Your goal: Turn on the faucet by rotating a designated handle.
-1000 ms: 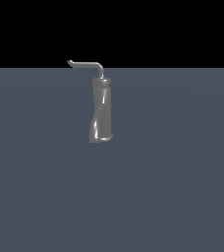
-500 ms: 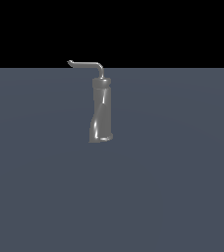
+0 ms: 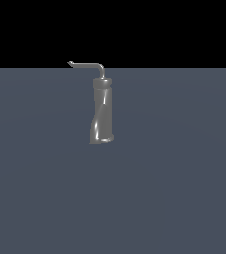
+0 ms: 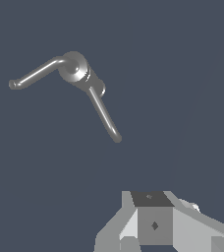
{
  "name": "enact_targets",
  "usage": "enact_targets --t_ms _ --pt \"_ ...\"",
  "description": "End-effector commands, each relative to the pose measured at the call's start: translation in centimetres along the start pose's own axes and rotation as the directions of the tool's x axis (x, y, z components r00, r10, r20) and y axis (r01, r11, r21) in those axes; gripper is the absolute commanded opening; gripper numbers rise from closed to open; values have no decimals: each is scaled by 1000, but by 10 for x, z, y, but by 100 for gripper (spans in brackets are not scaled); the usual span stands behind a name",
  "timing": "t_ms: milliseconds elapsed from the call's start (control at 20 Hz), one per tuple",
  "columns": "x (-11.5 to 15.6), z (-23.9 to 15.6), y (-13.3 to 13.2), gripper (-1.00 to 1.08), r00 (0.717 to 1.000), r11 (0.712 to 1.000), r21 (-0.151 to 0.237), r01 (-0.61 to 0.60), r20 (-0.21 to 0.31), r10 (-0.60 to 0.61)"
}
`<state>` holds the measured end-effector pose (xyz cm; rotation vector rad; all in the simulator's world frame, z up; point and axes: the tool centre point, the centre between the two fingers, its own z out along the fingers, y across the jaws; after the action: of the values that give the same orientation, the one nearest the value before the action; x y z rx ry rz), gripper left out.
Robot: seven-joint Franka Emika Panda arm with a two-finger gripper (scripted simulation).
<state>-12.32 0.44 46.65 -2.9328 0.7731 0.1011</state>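
Background: flat slate-blue tabletop (image 3: 174, 198) fills lower part of ext. view; plain black band above it.
Faucet: tall shiny grey column (image 3: 102, 111), slightly twisted, upright on tabletop, a bit toward ext. view's left of centre. Collar near top.
Faucet in wrist view: seen from above, foreshortened; rounded cap and collar (image 4: 77, 71) visible, body mostly hidden beneath.
Handle: thin grey rod (image 3: 87, 64), L-shaped, rises from column top then bends and runs toward ext. view's left. Small hooked tip at far end. Far slimmer than column.
Handle in wrist view: rod (image 4: 35, 75) runs out from cap, hooked end clear.
Second rod: wrist view shows another thin rod (image 4: 104, 115) leaving the column below the collar at an angle to the first, rounded end. Foreshortened in ext. view, running from column's front down to its lower left.
Hand: only seen at edge of wrist view (image 4: 153, 224); grey blocky parts, one dark face w/ small diamond mark. Fingertips cut off by frame edge, so can't tell whether spread or closed. Holds nothing that shows.
Hand vs faucet: well apart in wrist view, no contact w/ handle or column.
Arm: not in ext. view.
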Motion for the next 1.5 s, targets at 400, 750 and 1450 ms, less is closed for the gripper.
enact_targets --t_ms 400,750,1450 --pt "51 21 -46 -100 965 965 6 -261 10 261" --pt "82 42 -78 -100 905 905 0 -425 5 425" --pt "136 98 -144 -100 711 712 -4 -702 -42 702"
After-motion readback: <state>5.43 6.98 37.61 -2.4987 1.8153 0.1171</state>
